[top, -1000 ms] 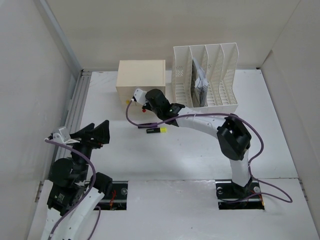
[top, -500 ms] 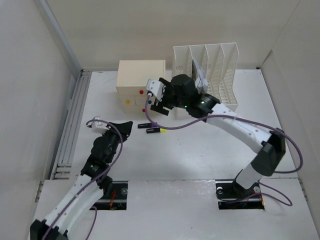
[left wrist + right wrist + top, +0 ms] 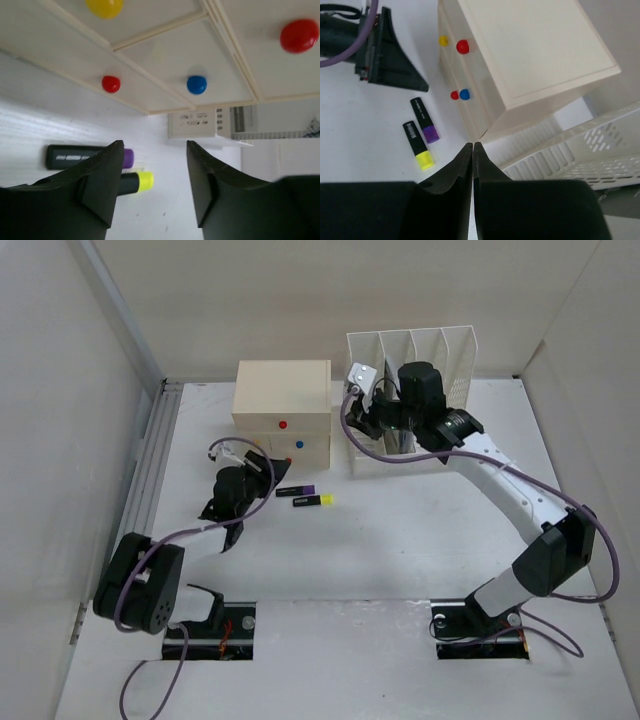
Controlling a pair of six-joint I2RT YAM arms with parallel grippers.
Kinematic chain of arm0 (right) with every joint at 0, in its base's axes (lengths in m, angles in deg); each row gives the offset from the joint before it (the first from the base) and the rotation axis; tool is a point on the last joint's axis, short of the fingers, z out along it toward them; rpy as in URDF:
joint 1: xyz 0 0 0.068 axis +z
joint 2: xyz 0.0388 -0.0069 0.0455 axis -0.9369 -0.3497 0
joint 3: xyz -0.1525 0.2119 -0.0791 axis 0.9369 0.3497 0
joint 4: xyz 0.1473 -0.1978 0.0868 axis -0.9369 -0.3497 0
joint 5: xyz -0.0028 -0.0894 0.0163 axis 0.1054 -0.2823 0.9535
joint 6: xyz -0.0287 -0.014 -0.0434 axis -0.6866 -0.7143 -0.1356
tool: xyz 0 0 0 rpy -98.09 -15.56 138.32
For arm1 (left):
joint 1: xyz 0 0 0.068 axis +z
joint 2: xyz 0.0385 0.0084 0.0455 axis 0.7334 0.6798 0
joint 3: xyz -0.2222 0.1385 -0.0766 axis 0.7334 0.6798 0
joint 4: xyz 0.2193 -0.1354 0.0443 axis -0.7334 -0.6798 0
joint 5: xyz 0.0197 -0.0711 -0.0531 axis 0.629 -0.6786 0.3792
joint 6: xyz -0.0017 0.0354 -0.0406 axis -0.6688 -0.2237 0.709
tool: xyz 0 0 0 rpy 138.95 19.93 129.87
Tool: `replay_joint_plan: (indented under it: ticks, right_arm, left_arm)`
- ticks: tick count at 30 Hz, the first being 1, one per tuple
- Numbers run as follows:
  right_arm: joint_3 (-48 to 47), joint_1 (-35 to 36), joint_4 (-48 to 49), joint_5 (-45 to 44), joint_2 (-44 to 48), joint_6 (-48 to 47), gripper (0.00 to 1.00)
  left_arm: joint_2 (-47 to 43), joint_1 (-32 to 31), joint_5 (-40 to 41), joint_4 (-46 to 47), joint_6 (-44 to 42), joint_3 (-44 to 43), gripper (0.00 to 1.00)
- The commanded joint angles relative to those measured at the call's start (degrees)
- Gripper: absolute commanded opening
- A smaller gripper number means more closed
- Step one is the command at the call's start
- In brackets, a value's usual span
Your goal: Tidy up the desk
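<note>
Near edge: the desk (image 3: 400, 550) shows bare white between the two arm bases. My left arm has come down and right toward the drawer box over the last second and still stretches forward. The left gripper (image 3: 154, 150) is half open with nothing between its fingers, hovering low in front of the drawer box.

Just past it, the purple-capped highlighter (image 3: 85, 156) and the yellow-capped highlighter (image 3: 136, 181) lie loose on the desk, side by side. In the wrist view their caps show between the two fingers, their bodies partly behind the left one.

Middle: the drawer box (image 3: 283, 405). Its fronts look flush, so I take the drawers as shut. The blue knob (image 3: 196, 84) lines up roughly with the gap between my fingers.

Far: my right arm has come off the drawer front, where it stood a second ago, and has lifted back toward the file rack (image 3: 462, 350). The right gripper (image 3: 472, 146) is pressed closed, tips meeting, and carries nothing. It looks down on the box and highlighters from well above.

Reading: the arms have swapped roles, with the right clearing out and the left moving in. I cannot tell whether the left is after a knob or a highlighter. With both highlighters out on the desk, I judge the tidying unfinished.
</note>
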Motion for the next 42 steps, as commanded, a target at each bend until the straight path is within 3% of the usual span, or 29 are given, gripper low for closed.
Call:
replay_joint_plan:
  ticks: [1, 5, 23, 30, 32, 35, 42]
  right_arm:
    - [1.5, -2.1, 4.2, 6.8, 4.0, 3.4, 0.09]
    - [2.5, -4.1, 4.7, 9.0, 5.0, 4.5, 0.09]
    - [6.0, -7.5, 7.8, 12.7, 6.9, 6.8, 0.09]
    - [6.6, -8.6, 8.3, 13.8, 6.9, 6.8, 0.09]
    - [6.6, -8.6, 8.3, 14.4, 6.9, 6.8, 0.09]
    - [6.6, -8.6, 8.3, 14.4, 6.9, 6.8, 0.09]
    - [7.6, -8.6, 8.8, 16.1, 6.9, 6.8, 0.09]
  left_arm:
    - [3.7, 2.0, -4.0, 7.8, -0.5, -4.4, 0.53]
    - [9.0, 2.7, -3.4, 10.0, 0.1, -5.5, 0.57]
    - [25.0, 2.7, -1.8, 11.7, -0.9, -13.1, 0.34]
    - [28.3, 2.7, -1.1, 11.2, -0.9, -16.1, 0.33]
    - [28.8, 2.7, -1.1, 10.7, -0.9, -16.7, 0.28]
    - [29.4, 2.7, -0.5, 10.7, -0.9, -17.2, 0.10]
    - [27.4, 1.1, 0.0, 12.0, -0.9, -13.1, 0.03]
